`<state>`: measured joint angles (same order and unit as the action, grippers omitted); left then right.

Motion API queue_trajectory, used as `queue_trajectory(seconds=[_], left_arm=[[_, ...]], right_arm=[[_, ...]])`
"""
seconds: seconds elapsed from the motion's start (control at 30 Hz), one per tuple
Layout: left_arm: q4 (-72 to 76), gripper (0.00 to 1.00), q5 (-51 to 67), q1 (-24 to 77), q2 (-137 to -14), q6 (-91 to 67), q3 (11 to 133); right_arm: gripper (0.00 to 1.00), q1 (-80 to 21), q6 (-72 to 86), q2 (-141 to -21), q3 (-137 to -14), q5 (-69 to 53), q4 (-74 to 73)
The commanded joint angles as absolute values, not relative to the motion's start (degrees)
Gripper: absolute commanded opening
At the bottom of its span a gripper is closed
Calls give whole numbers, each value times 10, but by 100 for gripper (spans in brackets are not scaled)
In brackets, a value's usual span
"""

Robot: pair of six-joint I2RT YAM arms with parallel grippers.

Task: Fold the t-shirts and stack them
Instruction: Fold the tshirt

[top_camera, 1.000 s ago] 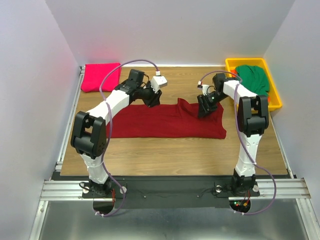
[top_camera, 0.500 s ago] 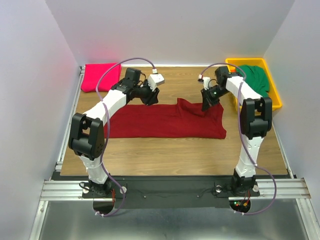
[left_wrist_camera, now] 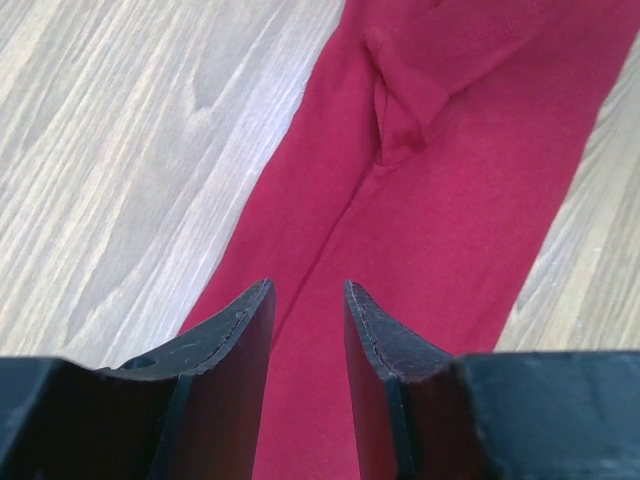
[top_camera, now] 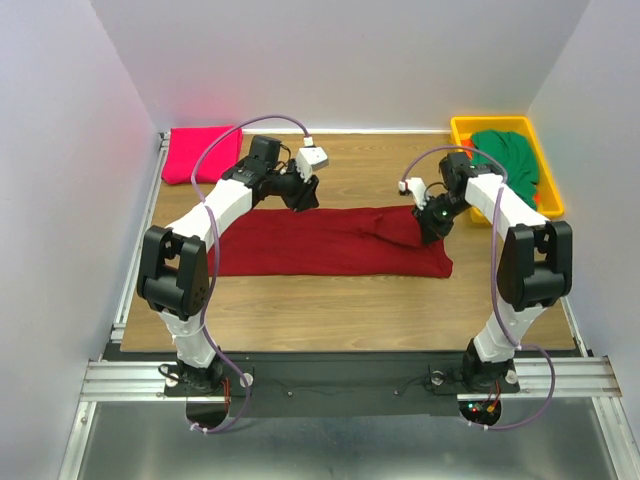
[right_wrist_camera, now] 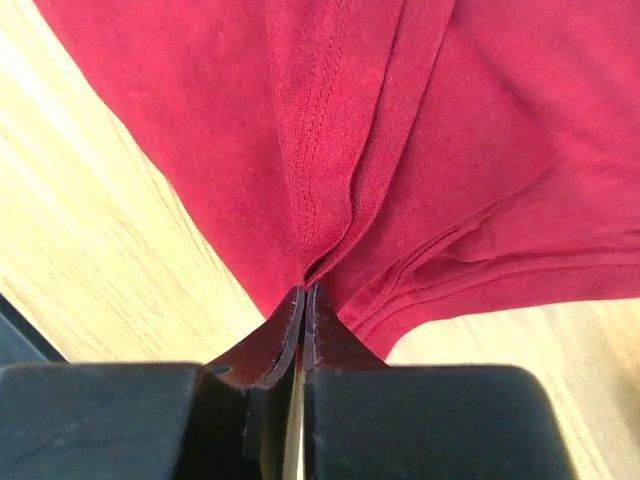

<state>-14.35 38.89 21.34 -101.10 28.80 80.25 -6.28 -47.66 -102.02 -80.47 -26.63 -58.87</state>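
Maroon t-shirt (top_camera: 330, 240) lies spread out, its edge pinched by right claw (right_wrist_camera: 303, 296).

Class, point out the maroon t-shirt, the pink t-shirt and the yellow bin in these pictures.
maroon t-shirt (top_camera: 320, 245), top external view, middle of the spread cloth
pink t-shirt (top_camera: 200, 153), top external view, centre of the folded cloth
yellow bin (top_camera: 488, 122), top external view, far rim

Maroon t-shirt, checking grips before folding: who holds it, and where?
Right gripper pinches a fold near the maroon t-shirt's right end; left gripper open, holding nothing.
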Motion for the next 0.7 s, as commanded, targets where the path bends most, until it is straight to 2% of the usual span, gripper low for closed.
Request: queue_trajectory(seconds=[0.0,0.03,0.17,0.4,0.67], left_arm=[[-123,46,434,214,-1012,263,811],[-122,46,438,217,-1019,258,818],[-123,46,451,219,-1046,231,852],[-123,46,449,218,-1043,231,851],[-123,46,440,215,-1032,227,835]], right_arm=[[11,-69,-507,-1019,-791,-243,-561],[25,-69,-498,-1035,-801,-242,-560],[41,-63,-443,-1062,-844,-254,-565],[41,-59,-371,-1099,-930,-368,-550],[39,-83,-334,-1180,-988,-365,-502]])
